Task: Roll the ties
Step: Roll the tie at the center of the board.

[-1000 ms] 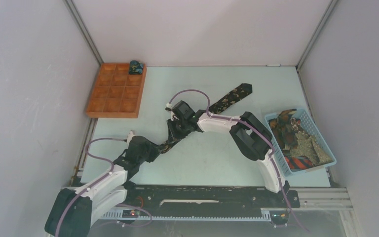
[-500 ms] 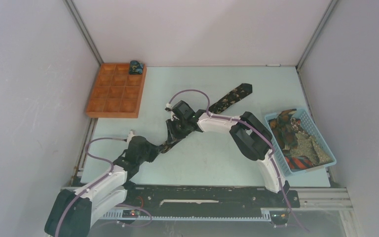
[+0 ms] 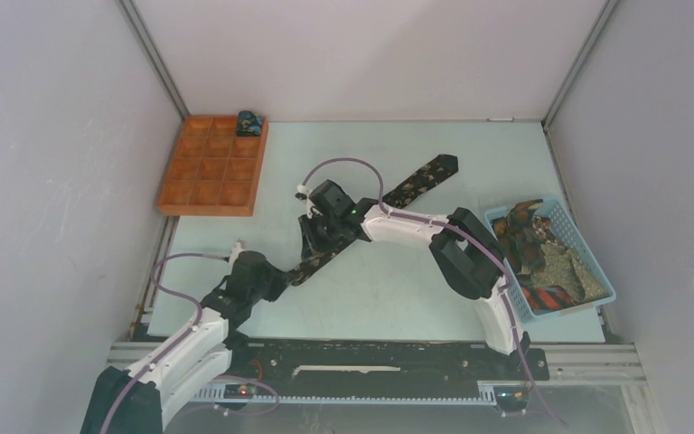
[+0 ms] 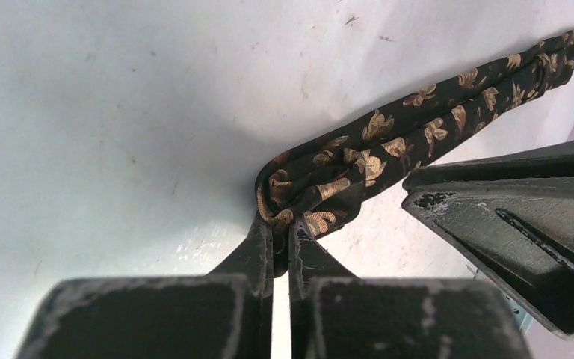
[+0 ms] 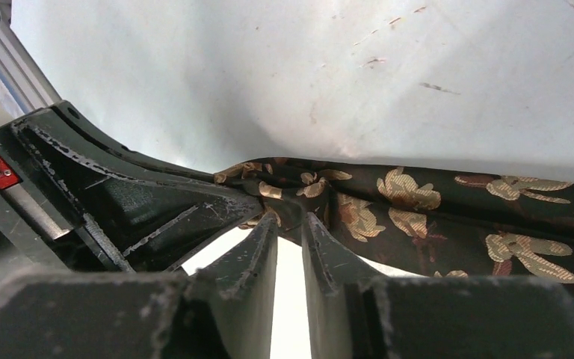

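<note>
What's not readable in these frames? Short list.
- Top view: near end of the black tie sits under the left gripper and right gripper; roll progress unreadable.
- Right wrist view: the tie runs off the right edge.
- Top view: ties in the basket overlap; count unclear.
- Top view: bundle in the tray too small for detail.

Bright even light, soft shadows, pale glare on table (image 5: 493, 90), left pincer (image 4: 284, 230) base blurred
</note>
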Tool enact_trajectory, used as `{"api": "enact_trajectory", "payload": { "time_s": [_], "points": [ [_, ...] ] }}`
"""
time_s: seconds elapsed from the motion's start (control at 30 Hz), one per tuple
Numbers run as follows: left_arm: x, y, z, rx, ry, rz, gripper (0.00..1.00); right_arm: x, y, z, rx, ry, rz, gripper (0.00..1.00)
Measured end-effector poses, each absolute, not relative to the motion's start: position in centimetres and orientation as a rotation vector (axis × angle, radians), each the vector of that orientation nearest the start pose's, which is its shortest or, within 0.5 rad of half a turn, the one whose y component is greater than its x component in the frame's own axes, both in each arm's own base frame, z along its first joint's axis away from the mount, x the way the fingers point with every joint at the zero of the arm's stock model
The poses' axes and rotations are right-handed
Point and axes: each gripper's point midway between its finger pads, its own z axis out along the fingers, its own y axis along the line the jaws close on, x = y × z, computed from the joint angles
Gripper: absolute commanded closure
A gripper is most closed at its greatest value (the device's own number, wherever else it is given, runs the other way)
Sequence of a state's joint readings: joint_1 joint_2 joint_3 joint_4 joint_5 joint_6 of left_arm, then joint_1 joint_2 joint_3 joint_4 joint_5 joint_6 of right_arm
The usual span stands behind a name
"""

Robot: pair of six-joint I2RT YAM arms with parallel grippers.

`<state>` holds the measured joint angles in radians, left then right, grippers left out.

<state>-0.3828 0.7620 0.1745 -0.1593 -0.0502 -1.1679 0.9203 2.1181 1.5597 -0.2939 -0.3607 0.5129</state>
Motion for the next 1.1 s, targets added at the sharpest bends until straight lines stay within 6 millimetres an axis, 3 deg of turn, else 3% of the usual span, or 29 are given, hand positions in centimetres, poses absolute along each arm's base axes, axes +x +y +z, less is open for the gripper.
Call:
{"api": "enact_trajectory", "payload": {
  "time_s": [0.37, 0.7, 1.1],
  "points": [
    [20.3, -11.2, 3.0, -0.946, 2.253, -0.67, 1.0, 23.7, 47.2, 6.0, -0.751, 2.556, 1.024, 0.91],
    [20.0, -11.1, 3.7, -0.941, 2.259, -0.664, 1.0, 23.3, 47.1, 3.9, -0.76, 2.6, 1.001, 0.92],
    [20.0, -11.1, 4.4, -0.934, 2.261, -0.663, 1.0, 23.2, 47.3, 3.6, -0.766, 2.602, 1.006, 0.92]
  ]
}}
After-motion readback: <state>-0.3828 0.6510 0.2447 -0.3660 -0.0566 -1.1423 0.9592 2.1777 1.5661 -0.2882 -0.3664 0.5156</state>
